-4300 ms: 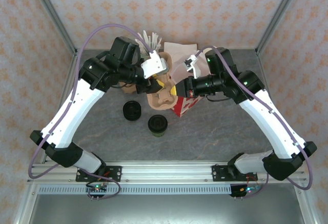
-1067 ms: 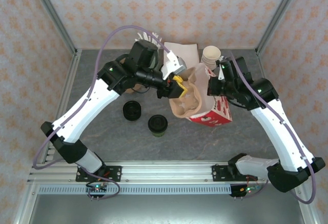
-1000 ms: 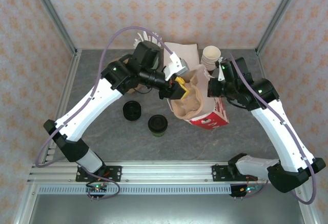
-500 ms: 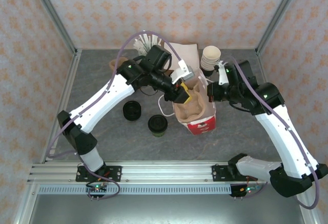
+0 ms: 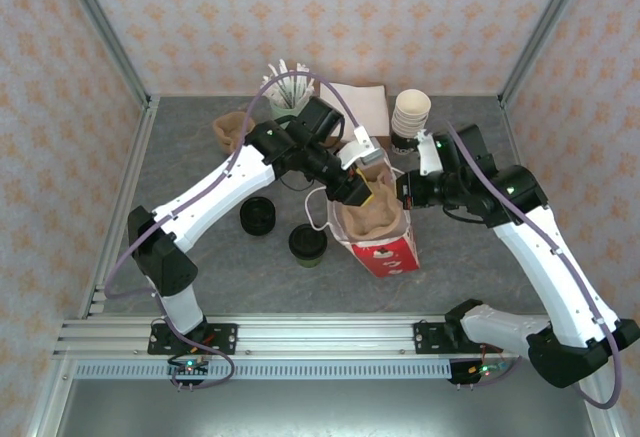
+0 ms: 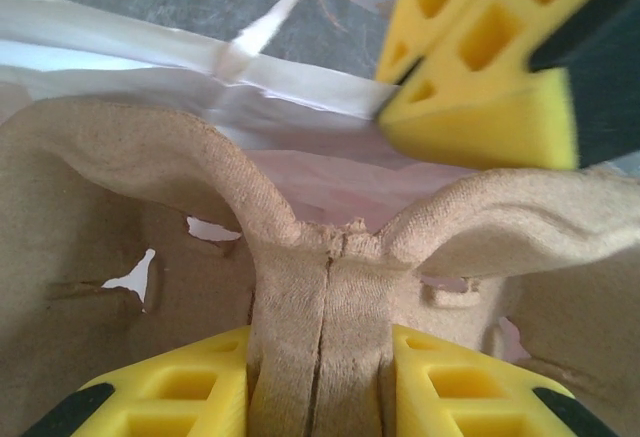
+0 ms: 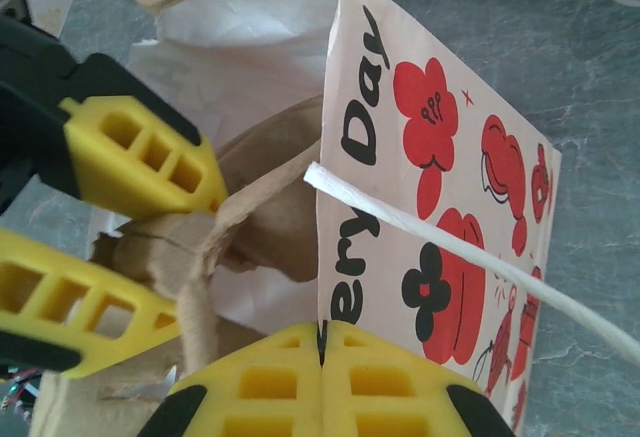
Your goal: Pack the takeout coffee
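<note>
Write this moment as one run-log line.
left gripper: part open around cup carrier's wall, in paper bag mouth | right gripper: shut on paper bag rim

Change from the earlier overhead frames: the tan moulded-pulp cup carrier (image 5: 368,219), formerly held at upper centre, has been carried by the left gripper (image 5: 360,187) to mid-frame and lowered into the red-and-white printed paper bag (image 5: 388,255). The bag, earlier tilted right of centre, has been stood upright, its rim pinched by the right gripper (image 5: 404,193). The pale green cup of white sticks (image 5: 287,92) has been uncovered at upper centre.
</note>
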